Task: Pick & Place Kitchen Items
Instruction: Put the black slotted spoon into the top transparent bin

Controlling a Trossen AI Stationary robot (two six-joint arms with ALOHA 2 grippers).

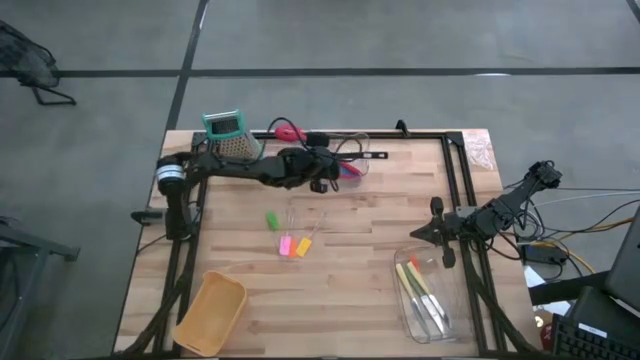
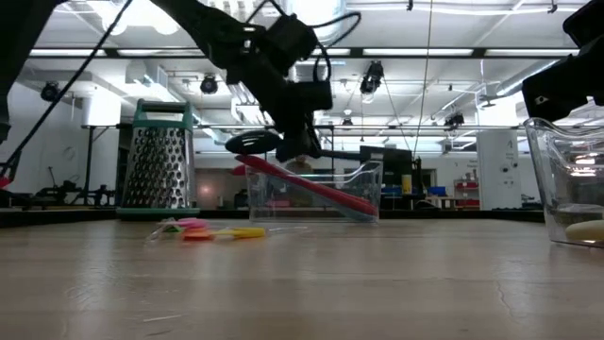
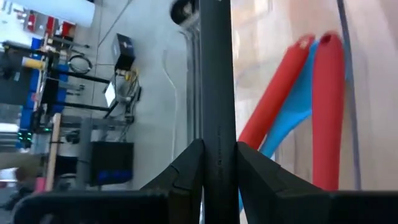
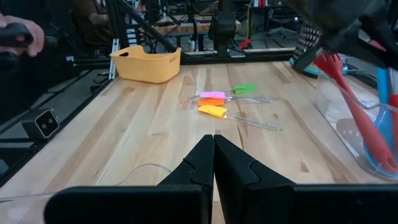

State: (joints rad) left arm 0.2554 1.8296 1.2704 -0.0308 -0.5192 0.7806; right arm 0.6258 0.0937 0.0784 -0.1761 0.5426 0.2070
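My left gripper [image 1: 322,180] reaches from the table's left and is shut on a black ladle [image 2: 253,142] above a clear bin [image 2: 368,184] at the table's far middle. Red utensils [image 3: 326,106] and a blue one [image 3: 292,121] lean inside that bin. Small green [image 1: 272,221], pink [image 1: 287,243] and orange [image 1: 302,246] handled pieces lie flat on the table's middle. My right gripper [image 1: 418,236] is shut and empty at the table's right, shown too in its wrist view [image 4: 213,140]. My left gripper pinches the ladle's dark handle [image 3: 217,112] between its two fingers [image 3: 189,168], which lie across the handle. In the low view the ladle hangs about level, bowl toward the grater, lifted clear of the table and above the clear bin.
A teal-topped metal grater [image 1: 228,135] stands at the far left. A tan bin [image 1: 212,310] sits at the near left. A second clear bin [image 1: 430,295] with yellow and green handled tools sits near my right gripper. A person's hand [image 4: 18,37] shows beyond the table.
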